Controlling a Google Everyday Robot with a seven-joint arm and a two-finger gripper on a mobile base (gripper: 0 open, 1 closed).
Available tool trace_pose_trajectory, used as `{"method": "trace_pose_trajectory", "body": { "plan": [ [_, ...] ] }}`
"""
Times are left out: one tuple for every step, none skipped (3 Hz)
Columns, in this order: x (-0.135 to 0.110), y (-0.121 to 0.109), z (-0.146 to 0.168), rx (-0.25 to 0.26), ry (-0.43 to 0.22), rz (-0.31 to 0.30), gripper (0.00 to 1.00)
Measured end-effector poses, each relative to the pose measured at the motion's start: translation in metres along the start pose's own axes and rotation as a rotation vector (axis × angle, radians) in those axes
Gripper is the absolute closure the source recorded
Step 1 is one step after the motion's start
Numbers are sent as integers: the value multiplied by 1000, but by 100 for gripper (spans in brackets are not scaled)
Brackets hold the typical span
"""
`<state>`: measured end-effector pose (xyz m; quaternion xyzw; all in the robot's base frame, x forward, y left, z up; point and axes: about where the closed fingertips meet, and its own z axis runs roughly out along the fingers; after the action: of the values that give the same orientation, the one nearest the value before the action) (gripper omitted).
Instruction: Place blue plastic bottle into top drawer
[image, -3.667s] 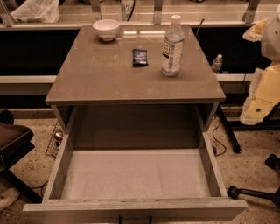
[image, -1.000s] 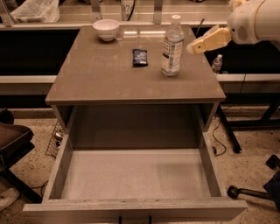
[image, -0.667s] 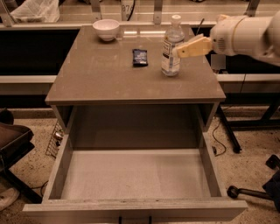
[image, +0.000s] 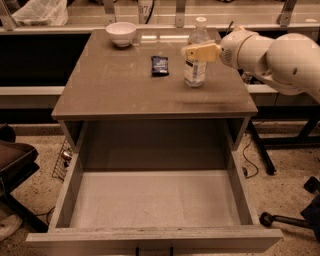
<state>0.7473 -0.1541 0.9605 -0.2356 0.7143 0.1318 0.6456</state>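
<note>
Gripper (image: 188, 51) overlaps the upper half of the upright blue plastic bottle (image: 194, 75).

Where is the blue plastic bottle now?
In the camera view, the blue plastic bottle stands upright on the right rear of the cabinet top, right of the dark packet; the pincer is at its upper body, reaching from the right.

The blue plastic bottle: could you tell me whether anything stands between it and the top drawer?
Nothing visible does: the gripper is at the blue plastic bottle, and the top drawer is open in front.
</note>
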Motion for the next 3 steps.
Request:
{"method": "trace_pose_trajectory", "body": {
  "plan": [
    [10,-2,18,16,-28,46,17],
    [23,1,32,11,-44,89,41],
    [24,3,35,8,-44,93,65]
  ]
}}
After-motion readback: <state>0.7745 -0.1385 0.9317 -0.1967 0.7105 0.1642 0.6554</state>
